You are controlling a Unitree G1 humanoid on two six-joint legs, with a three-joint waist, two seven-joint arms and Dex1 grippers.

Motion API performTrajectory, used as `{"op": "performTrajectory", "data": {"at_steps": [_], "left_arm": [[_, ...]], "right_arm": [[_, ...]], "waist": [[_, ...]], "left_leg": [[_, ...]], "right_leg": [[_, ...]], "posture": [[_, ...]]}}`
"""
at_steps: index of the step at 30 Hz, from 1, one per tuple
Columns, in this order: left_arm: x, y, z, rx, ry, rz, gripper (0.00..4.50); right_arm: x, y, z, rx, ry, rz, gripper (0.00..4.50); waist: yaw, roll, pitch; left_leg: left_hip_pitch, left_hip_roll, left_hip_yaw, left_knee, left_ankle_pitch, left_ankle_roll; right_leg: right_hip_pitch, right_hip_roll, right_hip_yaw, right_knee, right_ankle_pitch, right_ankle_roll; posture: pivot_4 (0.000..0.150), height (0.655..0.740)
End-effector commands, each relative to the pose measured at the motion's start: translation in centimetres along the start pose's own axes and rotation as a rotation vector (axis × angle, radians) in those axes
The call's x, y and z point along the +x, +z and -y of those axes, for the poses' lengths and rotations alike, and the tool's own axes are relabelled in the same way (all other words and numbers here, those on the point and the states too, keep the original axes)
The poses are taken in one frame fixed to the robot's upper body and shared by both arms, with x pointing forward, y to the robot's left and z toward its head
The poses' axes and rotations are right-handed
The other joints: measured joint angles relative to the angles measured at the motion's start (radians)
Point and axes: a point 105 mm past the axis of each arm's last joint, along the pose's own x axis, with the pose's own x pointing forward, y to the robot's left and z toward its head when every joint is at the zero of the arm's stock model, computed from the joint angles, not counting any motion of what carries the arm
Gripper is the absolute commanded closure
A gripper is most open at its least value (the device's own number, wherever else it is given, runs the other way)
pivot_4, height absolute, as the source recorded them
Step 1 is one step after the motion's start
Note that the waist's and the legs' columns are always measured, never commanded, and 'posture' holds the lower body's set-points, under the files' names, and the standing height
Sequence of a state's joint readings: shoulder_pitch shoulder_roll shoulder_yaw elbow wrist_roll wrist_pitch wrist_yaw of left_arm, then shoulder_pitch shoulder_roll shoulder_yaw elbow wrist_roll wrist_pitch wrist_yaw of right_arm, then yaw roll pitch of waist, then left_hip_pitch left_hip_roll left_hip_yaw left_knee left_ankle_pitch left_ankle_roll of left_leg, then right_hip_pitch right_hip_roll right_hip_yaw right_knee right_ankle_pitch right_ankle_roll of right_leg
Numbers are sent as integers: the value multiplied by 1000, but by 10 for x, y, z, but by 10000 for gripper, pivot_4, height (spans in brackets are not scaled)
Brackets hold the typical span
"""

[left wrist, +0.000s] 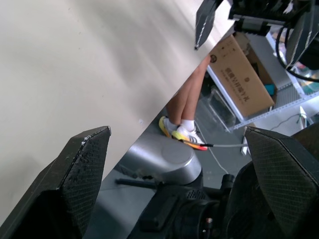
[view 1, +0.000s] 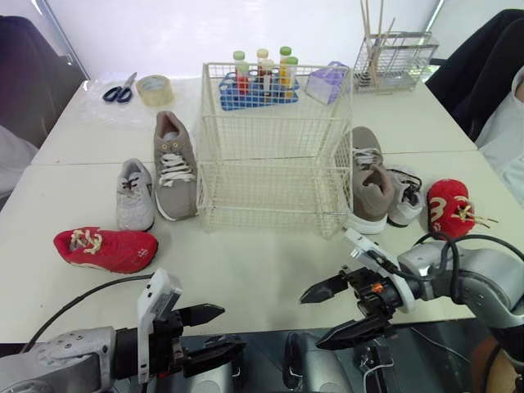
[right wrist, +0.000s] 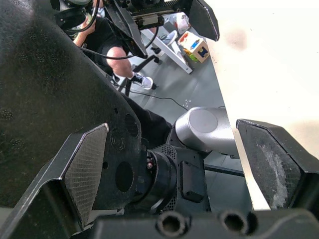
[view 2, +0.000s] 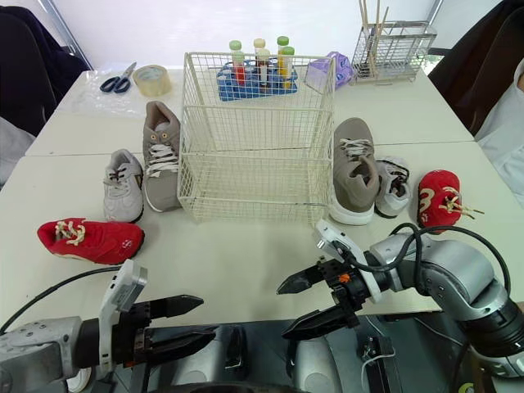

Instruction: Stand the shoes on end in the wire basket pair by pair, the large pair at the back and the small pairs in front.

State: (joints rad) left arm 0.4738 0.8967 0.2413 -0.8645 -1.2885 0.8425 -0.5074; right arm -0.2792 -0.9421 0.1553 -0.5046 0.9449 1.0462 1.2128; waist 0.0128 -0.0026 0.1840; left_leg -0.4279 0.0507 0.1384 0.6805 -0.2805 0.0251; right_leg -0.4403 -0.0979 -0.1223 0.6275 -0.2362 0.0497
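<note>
The white wire basket stands empty at the table's middle. To its left lie a large grey-brown shoe, a small grey shoe and a small red shoe. On its right are the second large grey-brown shoe, a small grey-white shoe and the other red shoe. All the shoes but the right-hand red one lie flat on the table. My left gripper hangs open past the table's front edge, holding nothing. My right gripper is open too, at the front edge right of centre, also empty.
Behind the basket are scissors, a tape roll, a blue rack of bottles, a purple packet and a wire holder with sticks. A person sits at the right edge. Under the table are a person's legs and a cardboard box.
</note>
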Motion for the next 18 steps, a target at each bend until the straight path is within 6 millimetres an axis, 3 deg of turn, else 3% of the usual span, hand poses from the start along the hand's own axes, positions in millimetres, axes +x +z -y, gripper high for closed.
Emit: {"op": "performTrajectory", "data": {"at_steps": [1,18], "left_arm": [[1,3,0,-13,-3,32,433],[1,13,2,-21,-28,79,433]], "right_arm": [[3,3,-5,-25,19,7,0],[0,9,-2,-25,5,27,0]], "waist": [[0,0,0],[0,0,0]], "left_leg": [[0,0,0,0,0,0],[0,0,0,0,0,0]], "right_leg": [[0,0,0,0,0,0],[0,0,0,0,0,0]], "posture": [[1500,7400],[1500,7400]]}}
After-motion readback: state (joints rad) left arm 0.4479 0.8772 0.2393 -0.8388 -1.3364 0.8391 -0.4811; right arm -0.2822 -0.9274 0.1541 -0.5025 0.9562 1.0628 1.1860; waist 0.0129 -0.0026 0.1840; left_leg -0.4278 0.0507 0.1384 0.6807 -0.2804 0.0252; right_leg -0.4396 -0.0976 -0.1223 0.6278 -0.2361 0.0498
